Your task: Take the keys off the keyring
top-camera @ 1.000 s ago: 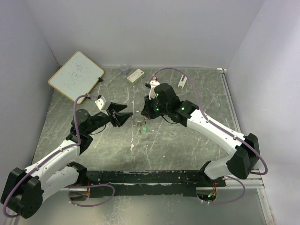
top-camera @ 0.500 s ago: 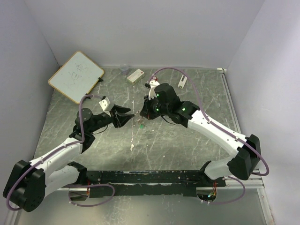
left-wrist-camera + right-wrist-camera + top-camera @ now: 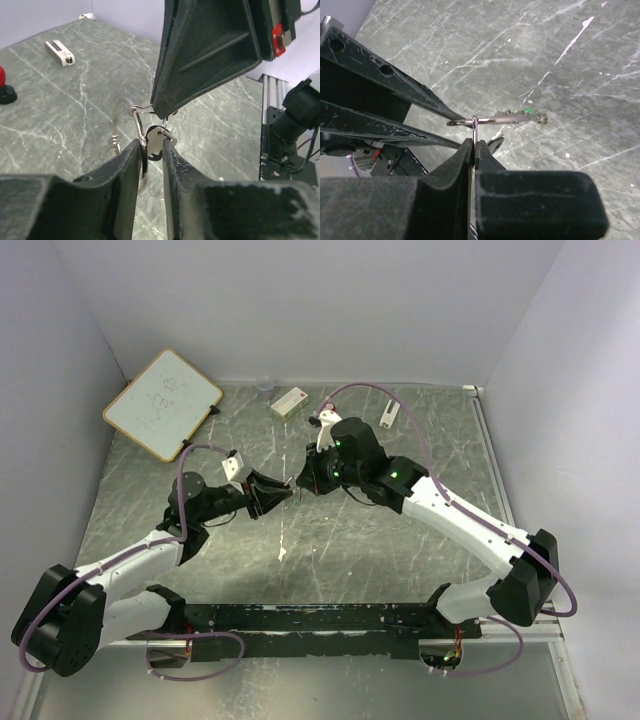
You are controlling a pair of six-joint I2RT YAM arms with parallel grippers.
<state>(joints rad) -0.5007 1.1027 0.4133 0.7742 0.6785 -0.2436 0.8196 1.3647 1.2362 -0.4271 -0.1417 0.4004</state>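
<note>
The keyring (image 3: 138, 124), thin silver wire loops, hangs in the air between both grippers over the table's middle (image 3: 293, 486). My right gripper (image 3: 474, 144) is shut on one loop (image 3: 475, 131), held edge-on. My left gripper (image 3: 152, 150) has its jaws drawn close, with the ring against one finger and the black-headed key (image 3: 155, 142) between the tips. A second key with a bit of green (image 3: 528, 112) sticks out sideways from the ring and is blurred. In the left wrist view, the right gripper's fingers (image 3: 200, 55) fill the space above the ring.
A whiteboard (image 3: 163, 403) leans at the back left. A white box (image 3: 289, 401) and a small clear cup (image 3: 265, 387) sit at the back. A red-and-black knob (image 3: 4, 87) and a white clip-like piece (image 3: 59, 53) lie on the table. The black rail (image 3: 300, 618) runs along the near edge.
The right gripper has lifted the keyring off the table. The left gripper has moved right to the ring and narrowed its jaws from wide open to close around it.
</note>
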